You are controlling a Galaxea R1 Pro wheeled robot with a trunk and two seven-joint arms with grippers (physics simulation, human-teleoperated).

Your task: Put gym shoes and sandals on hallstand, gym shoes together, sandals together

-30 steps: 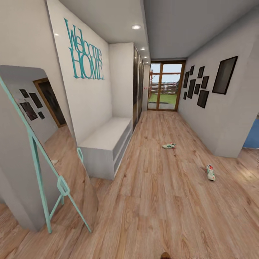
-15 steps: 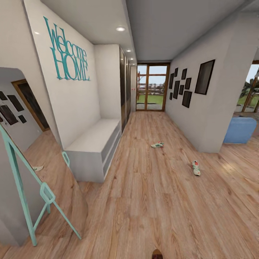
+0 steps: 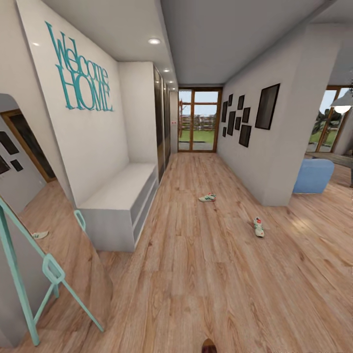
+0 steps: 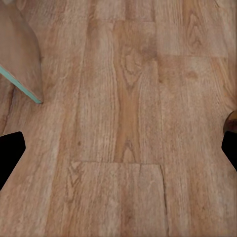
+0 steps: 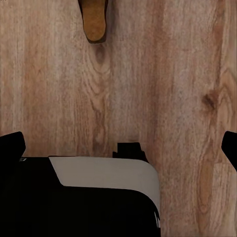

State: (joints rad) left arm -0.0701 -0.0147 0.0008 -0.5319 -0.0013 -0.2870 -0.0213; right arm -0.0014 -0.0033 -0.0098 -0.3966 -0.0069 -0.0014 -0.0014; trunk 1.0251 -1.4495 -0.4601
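Two white gym shoes with green stripes lie apart on the corridor floor [image 3: 206, 274]: one [image 3: 207, 197] mid-corridor, the other [image 3: 258, 227] further right near the wall corner. The tip of a reddish-brown sandal [image 3: 209, 346] pokes in at the head view's bottom edge. The right wrist view has a brown sandal [image 5: 94, 19] on the planks ahead of my open right gripper [image 5: 121, 148]. My left gripper [image 4: 118, 153] is open over bare planks, with a dark brown edge [image 4: 230, 121] beside one finger. The hallstand is in view.
The low grey hallstand [image 3: 122, 196] stands against the left wall under teal "Welcome HOME" lettering. A teal-framed floor mirror [image 3: 29, 255] leans at the near left; its leg [image 4: 19, 86] shows by the left gripper. A blue sofa [image 3: 314, 175] sits beyond the right wall corner.
The whole picture has slid leftward, so the camera has turned right: the blue sofa and the room on the right have come into view. The shoes lie where they were.
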